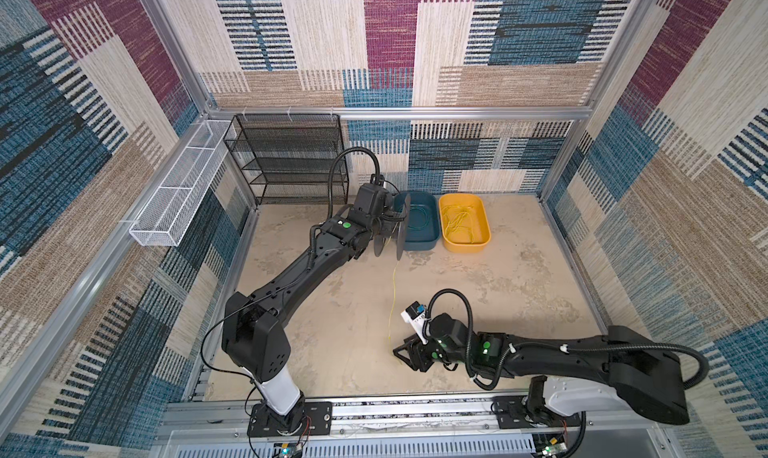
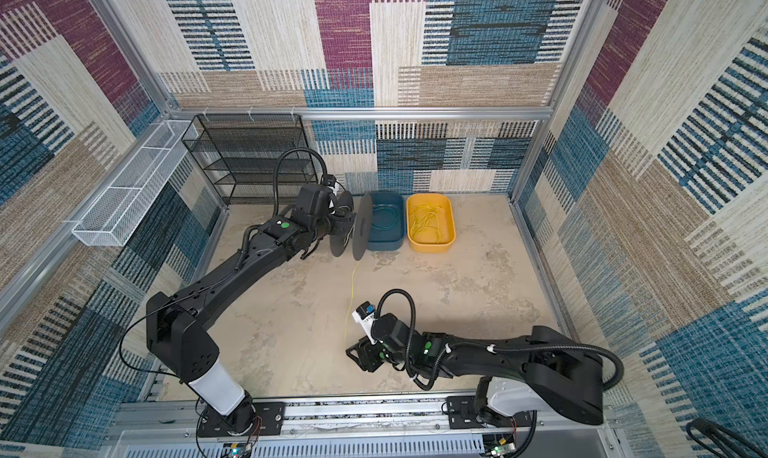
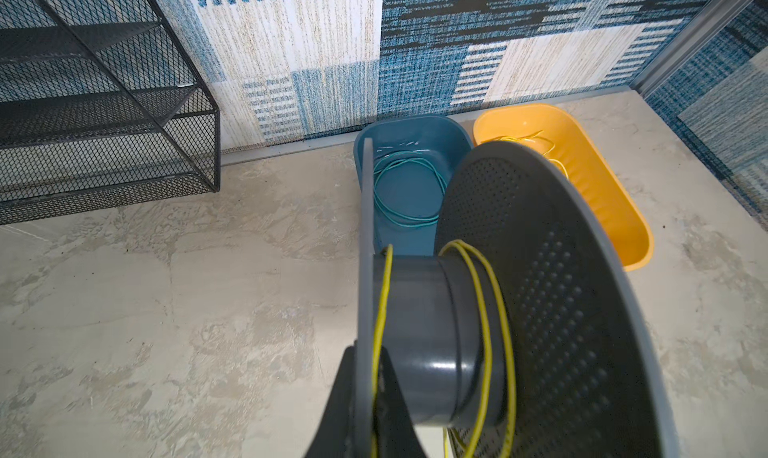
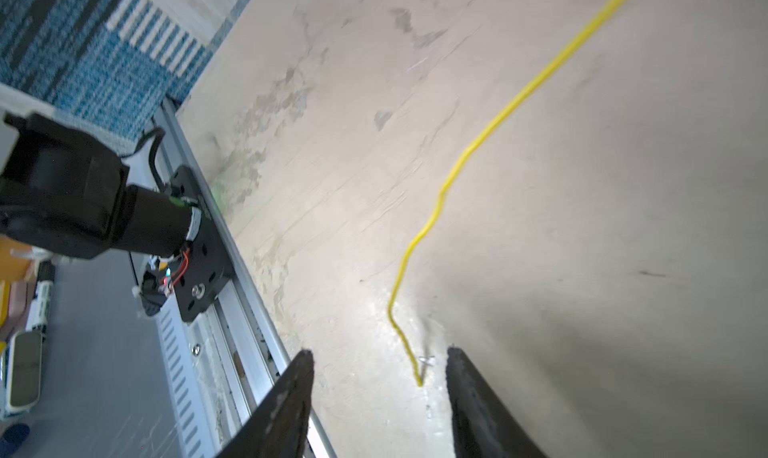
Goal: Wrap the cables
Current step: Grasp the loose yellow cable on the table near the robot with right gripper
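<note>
The left gripper (image 3: 368, 360) is pressed together on one flange of the dark grey spool (image 3: 428, 335). It holds the spool on edge above the worktop (image 1: 498, 310), close to the far edge and just in front of the blue bin (image 1: 419, 246). A few loose turns of the yellow cable (image 3: 490, 343) already sit round the hub. The rest runs from the spool toward the front edge, where its free end (image 4: 419, 383) lies between the spread fingers of the right gripper (image 4: 380, 352), touched by neither. More yellow cables (image 1: 455, 223) wait in the yellow bin (image 1: 465, 248) at the far edge.

The step in hand looks like taking hold of the tail so it can be wound on. The right gripper should close squarely on the strand a little up from the tip, since so thin a wire slips out of a tip grip. It should then hold light tension while the spool turns, steering each turn onto the hub between the flanges. The strand appears slack on the worktop, though the top views are too coarse to be sure. Slack would let the loose turns spring off.
</note>
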